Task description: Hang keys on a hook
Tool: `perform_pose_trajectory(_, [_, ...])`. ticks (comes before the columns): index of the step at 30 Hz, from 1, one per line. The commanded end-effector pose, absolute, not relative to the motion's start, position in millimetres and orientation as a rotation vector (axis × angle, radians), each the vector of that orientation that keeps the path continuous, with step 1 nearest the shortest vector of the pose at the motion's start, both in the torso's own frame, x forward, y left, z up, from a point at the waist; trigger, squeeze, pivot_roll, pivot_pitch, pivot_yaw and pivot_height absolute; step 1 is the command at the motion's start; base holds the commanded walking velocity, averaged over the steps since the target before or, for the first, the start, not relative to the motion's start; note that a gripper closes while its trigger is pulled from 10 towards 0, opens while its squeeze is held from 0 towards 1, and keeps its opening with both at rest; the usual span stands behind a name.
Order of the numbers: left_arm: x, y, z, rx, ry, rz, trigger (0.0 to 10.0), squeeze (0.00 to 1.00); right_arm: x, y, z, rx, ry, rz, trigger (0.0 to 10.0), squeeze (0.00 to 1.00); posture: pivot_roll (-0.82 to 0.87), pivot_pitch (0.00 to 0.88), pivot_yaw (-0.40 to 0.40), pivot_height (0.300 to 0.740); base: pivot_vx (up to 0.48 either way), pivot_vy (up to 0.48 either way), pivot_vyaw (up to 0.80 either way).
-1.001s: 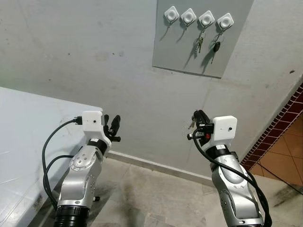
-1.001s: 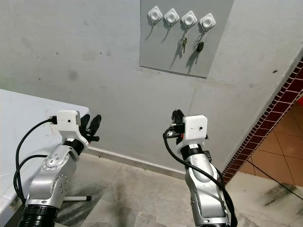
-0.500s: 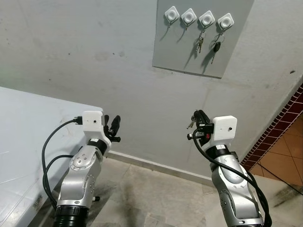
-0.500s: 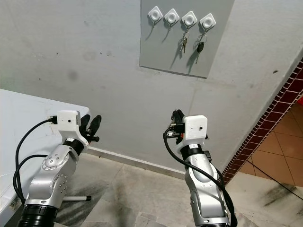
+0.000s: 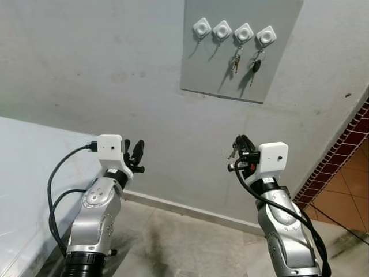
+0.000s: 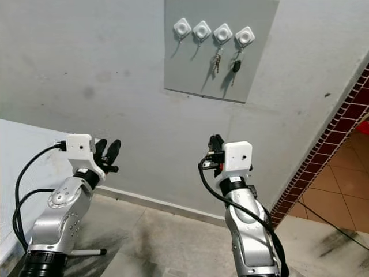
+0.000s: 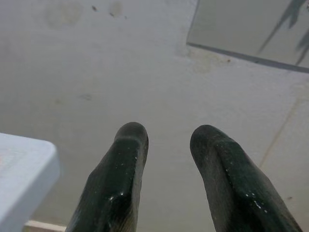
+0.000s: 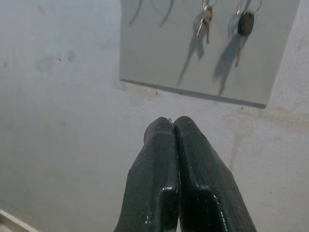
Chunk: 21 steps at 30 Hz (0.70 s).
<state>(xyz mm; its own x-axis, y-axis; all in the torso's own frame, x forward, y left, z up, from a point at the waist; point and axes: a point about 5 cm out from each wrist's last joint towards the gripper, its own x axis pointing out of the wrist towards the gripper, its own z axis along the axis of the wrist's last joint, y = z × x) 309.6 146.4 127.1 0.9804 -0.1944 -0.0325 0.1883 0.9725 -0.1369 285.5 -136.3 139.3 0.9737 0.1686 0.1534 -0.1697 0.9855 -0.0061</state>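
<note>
A small bunch of keys (image 5: 232, 152) is held pinched in the right claw (image 5: 237, 154) at lower right of the frame, well below the grey board (image 5: 241, 49) with four white hooks (image 5: 234, 32) (two already carrying keys). The left claw (image 5: 134, 154) is held up at lower left, fingers parted around nothing, beside the white desk (image 5: 29, 167).

Two silver metal arms rise from the lower left and lower right of the frame, each built of rounded, cast-looking segments joined at circular pivots with small dark screws. The left arm (image 5: 98, 213) ends below in a black ribbed collar, and a black cable loops out from its side up to a white, box-shaped wrist housing. The right arm (image 5: 282, 231) carries a matching white box with a small dark lens dot, black cables coiling down its length and a touch of red at the wrist. Each tool has two long, glossy black fingers (image 7: 116, 193) with rounded tips.
</note>
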Motion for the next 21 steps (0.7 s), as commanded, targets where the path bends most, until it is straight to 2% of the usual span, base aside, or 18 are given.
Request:
perform_pose_trajectory(1, [309.9, 151.4, 130.7, -0.123, 0.038, -0.185, 10.0, 0.0, 285.1, -134.0, 145.4, 0.014, -0.179, 0.18, 10.0, 0.0, 0.13, 0.0, -0.042, 0.74, 0.337, 0.0, 0.0])
perform_pose_trajectory(21, [309.6, 150.4, 131.1, -0.123, 0.04, -0.19, 10.0, 0.0, 283.7, -133.7, 144.5, 0.018, -0.173, 0.18, 10.0, 0.0, 0.13, 0.0, -0.042, 0.74, 0.337, 0.0, 0.0])
